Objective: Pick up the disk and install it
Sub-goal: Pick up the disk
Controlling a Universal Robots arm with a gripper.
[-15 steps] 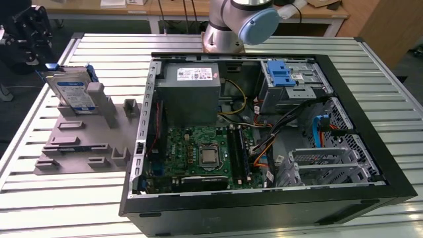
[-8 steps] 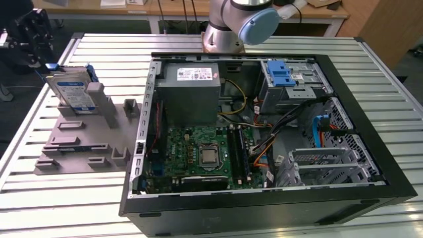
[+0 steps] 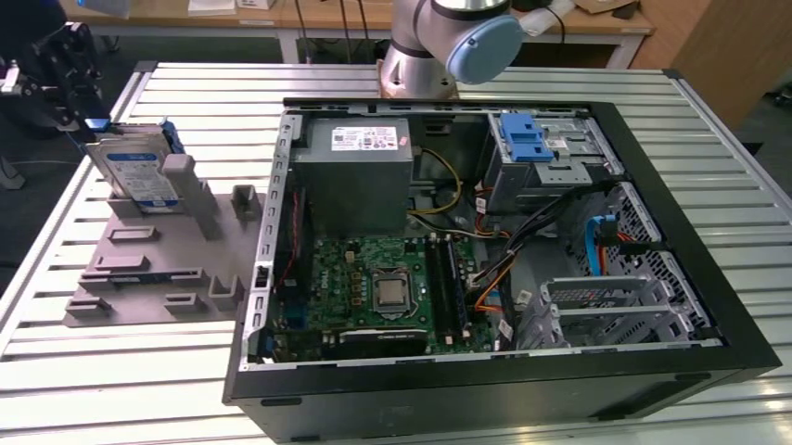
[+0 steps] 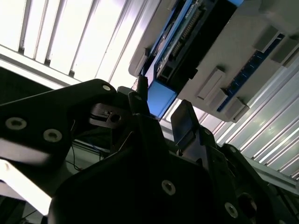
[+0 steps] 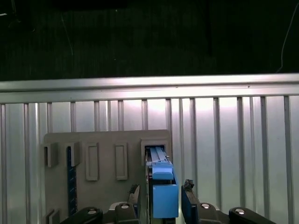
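Note:
The disk (image 3: 134, 171), a silver drive with a white-and-blue label in a blue carrier, stands on edge in a grey slotted holder (image 3: 161, 269) at the exterior view's left. My gripper (image 3: 74, 109) hangs at the disk's far upper end. In the first wrist view the gripper (image 5: 161, 189) is open, with a finger on either side of the disk's (image 5: 159, 156) blue carrier end and a small gap on both sides. The second wrist view shows the same: the black fingers (image 4: 140, 100) flank the blue end of the disk (image 4: 180, 46).
An open computer case (image 3: 693, 241) lies in the middle of the slatted metal table (image 3: 111, 389), with a grey power supply (image 3: 359, 176), a motherboard (image 3: 384, 287) and a drive bay with a blue latch (image 3: 526, 139). The arm's base (image 3: 427, 56) stands behind the case.

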